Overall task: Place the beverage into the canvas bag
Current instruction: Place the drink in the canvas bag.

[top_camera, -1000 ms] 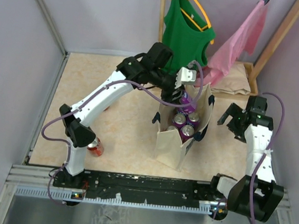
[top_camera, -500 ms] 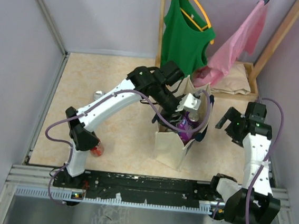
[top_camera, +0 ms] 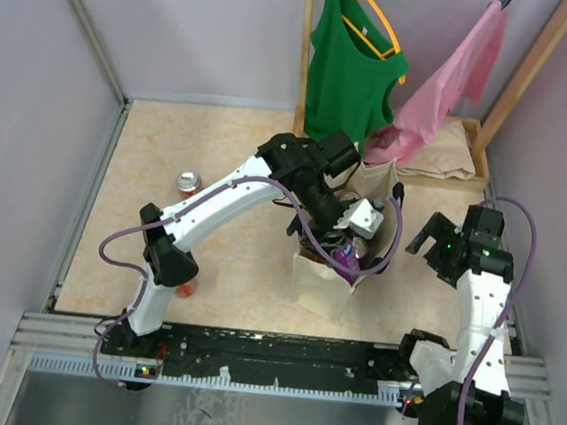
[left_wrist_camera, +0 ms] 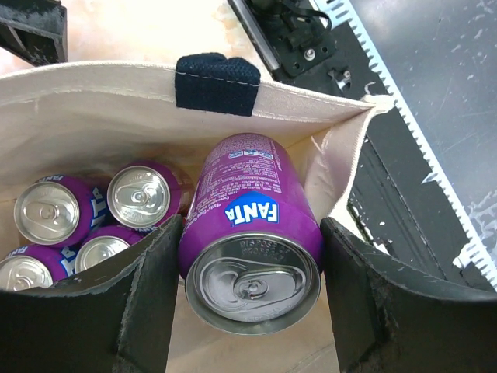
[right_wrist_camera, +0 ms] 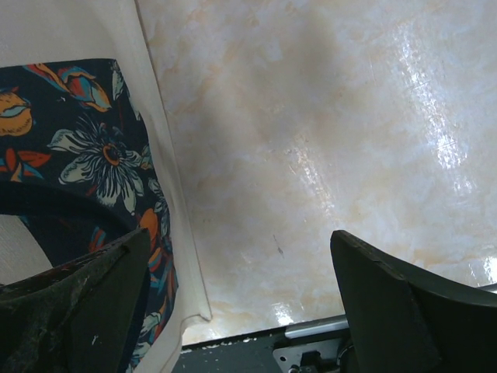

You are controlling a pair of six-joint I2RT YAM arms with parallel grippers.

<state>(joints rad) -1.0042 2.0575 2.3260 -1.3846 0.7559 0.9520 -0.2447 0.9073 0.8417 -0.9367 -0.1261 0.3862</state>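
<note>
Over the open mouth of the canvas bag (top_camera: 317, 281), which stands a little right of the table's (top_camera: 239, 148) middle, we see the left gripper (left_wrist_camera: 252, 268) clamped on the beverage (left_wrist_camera: 250, 210). It is a purple Fanta can with a silver top, tilted, its lower end inside the cream bag beside other purple cans (left_wrist_camera: 144, 196). We see the right gripper (right_wrist_camera: 237, 307) spread wide, holding nothing, near the bag's right side.

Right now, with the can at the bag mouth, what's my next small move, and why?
Probably lower the left gripper slightly, then open. It holds the Fanta can inside the canvas bag, over a free spot beside four standing cans.
</note>
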